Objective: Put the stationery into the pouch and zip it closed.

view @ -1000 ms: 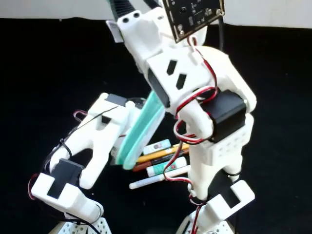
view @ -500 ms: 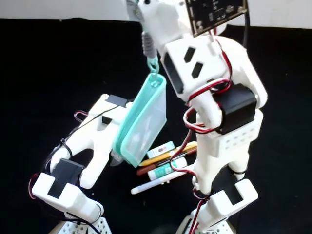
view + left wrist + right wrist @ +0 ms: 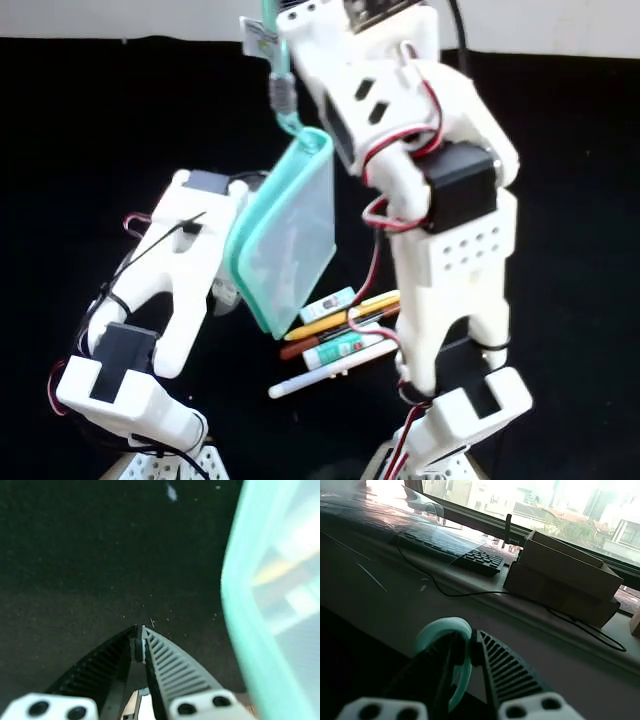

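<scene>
The teal pouch (image 3: 285,235) hangs above the bench (image 3: 100,120), its pull ring (image 3: 442,625) at 12 o'clock grasped by the jaws of the right gripper (image 3: 471,639). Stationery (image 3: 335,340) lies at its 6 o'clock. The left gripper (image 3: 139,640), jaws clenched empty, sits at 8 o'clock.

Translucent glossy plastic pouch (image 3: 290,240), matt black table (image 3: 90,120), ribbed plastic fingers (image 3: 170,662)

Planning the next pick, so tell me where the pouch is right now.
In the high view the pouch hangs beside the left arm, its teal loop in the right gripper, just above the pens on the table.
</scene>
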Robot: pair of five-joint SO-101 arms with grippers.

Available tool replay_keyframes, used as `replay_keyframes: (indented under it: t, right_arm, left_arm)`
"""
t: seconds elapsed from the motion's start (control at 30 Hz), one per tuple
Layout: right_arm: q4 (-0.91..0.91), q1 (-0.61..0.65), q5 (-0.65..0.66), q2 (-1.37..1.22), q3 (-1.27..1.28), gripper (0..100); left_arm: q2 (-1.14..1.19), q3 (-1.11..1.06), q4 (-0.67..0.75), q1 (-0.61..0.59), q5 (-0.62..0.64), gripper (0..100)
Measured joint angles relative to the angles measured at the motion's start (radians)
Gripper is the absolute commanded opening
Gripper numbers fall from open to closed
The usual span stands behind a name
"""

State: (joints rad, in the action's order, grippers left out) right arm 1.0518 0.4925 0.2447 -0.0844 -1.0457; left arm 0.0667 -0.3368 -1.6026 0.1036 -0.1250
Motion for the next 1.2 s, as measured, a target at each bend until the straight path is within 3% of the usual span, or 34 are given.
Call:
replay_keyframes:
  t: [0.3, 0.57, 0.87, 1.2]
  right_arm:
    - [0.0, -0.144, 0.0, 0.0, 0.023, 0.9]
    - [-0.049, -0.213, -0.006, 0.0, 0.023, 0.9]
    - [-0.133, -0.219, -0.025, 0.0, 0.023, 0.9]
    - [-0.195, -0.127, -0.026, 0.0, 0.026, 0.9]
  left_arm:
    - [0.0, 0.086, -0.135, -0.002, -0.103, 1]
    - [0.0, -0.084, -0.135, 0.081, -0.212, 1]
    - [0.0, -0.18, -0.135, 0.084, -0.299, 1]
    - [0.0, -0.239, -0.138, 0.345, -0.316, 1]
